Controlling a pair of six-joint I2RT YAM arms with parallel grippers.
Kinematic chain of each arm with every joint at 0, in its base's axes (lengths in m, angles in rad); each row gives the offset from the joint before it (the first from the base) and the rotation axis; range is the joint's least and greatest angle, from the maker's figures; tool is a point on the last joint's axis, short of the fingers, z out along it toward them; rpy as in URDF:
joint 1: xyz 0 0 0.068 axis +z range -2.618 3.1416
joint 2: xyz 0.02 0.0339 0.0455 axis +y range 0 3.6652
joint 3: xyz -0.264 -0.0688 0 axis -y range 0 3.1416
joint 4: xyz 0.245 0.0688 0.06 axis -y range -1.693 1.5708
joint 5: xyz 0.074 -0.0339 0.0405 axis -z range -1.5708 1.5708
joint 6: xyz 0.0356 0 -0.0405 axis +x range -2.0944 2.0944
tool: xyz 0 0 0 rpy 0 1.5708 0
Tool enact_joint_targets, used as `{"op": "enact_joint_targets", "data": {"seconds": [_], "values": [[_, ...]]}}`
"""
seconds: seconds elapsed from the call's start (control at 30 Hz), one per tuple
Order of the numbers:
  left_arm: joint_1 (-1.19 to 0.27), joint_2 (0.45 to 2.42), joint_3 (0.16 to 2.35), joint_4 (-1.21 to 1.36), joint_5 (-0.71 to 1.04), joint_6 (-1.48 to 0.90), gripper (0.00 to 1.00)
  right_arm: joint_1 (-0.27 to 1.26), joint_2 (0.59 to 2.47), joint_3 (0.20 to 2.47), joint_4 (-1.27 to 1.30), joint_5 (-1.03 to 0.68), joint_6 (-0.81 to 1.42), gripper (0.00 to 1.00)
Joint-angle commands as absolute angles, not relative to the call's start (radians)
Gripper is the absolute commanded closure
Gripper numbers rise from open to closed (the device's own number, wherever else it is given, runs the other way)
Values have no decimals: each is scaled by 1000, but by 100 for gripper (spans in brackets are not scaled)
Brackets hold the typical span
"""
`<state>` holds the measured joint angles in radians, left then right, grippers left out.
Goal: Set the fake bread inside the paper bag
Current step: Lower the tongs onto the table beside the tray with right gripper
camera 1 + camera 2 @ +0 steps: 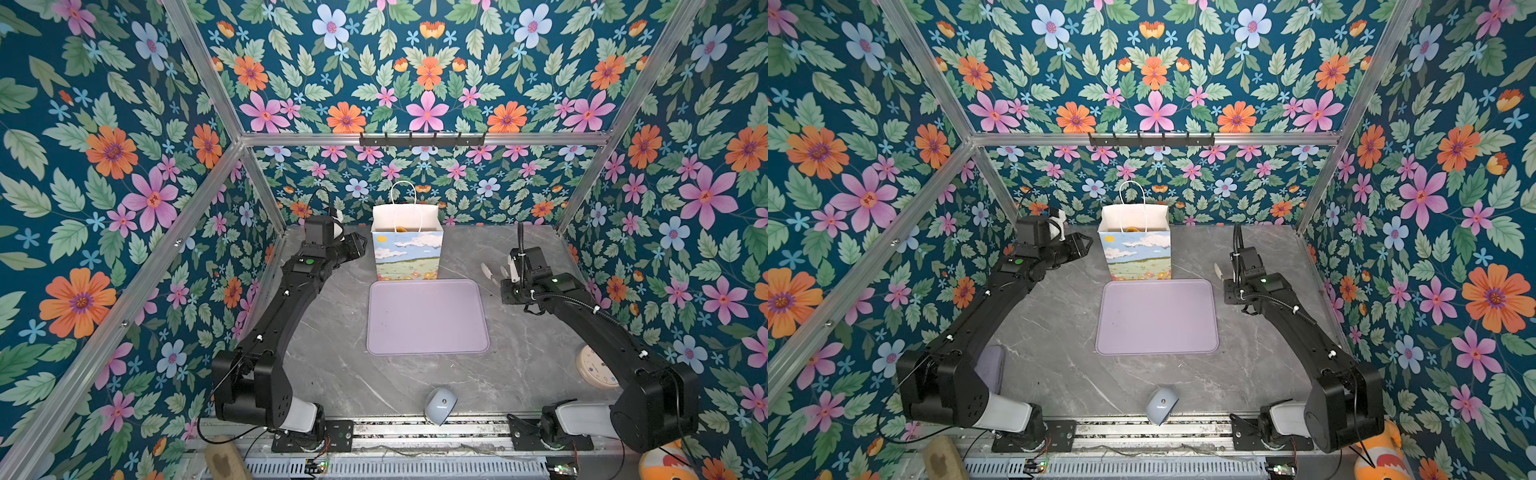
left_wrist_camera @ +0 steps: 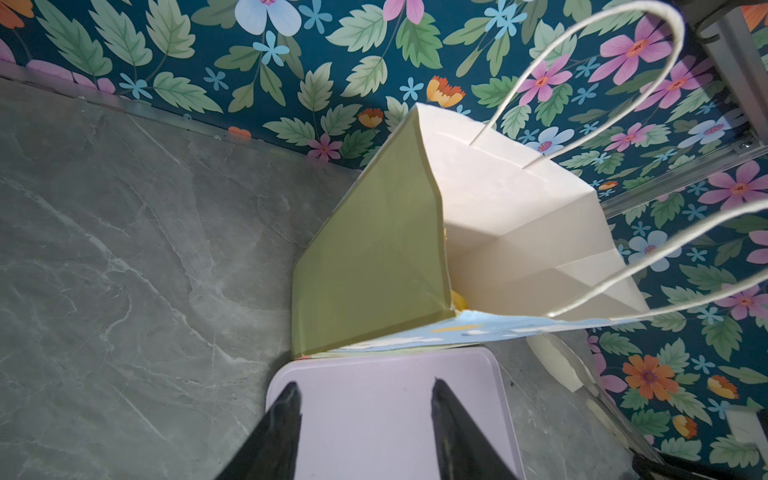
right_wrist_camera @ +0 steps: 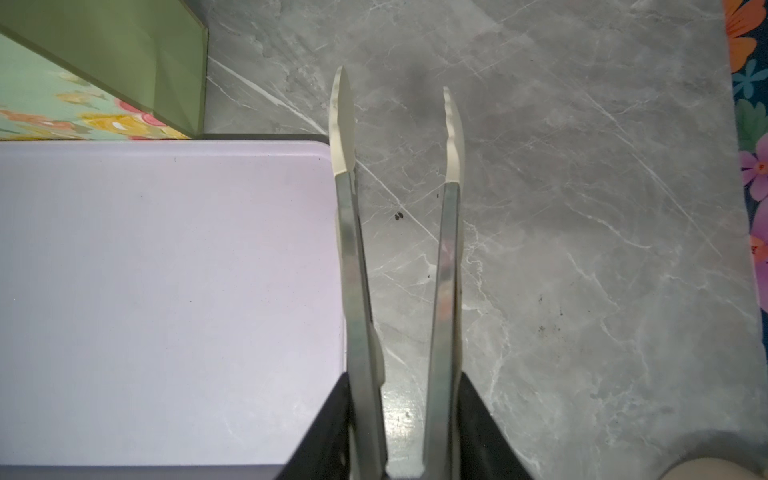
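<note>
While left claw (image 2: 365,382) gapes empty beside the paper bag (image 2: 374,249), right claw (image 3: 402,376) clamps tongs (image 3: 353,270)

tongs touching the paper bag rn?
Apart. In the right wrist view, bare grey tabletop separates the cream tips of the tongs from the corner of the paper bag; both top views show the same gap.

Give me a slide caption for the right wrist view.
Right gripper holds empty tongs above the marble table, beside the lilac tray and bag.

Lilac tray (image 1: 428,318), grey marbled table (image 1: 519,365), sky-and-meadow paper bag (image 1: 409,255)
</note>
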<state>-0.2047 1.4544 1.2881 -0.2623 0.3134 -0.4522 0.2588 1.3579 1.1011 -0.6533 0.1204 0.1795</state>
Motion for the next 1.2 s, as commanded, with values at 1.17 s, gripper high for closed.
{"op": "enact_joint_targets", "data": {"seconds": [1.17], "values": [[-190,1454,1254,-243,345,-431,48,174,1762,1144,-629,79,239,54]]}}
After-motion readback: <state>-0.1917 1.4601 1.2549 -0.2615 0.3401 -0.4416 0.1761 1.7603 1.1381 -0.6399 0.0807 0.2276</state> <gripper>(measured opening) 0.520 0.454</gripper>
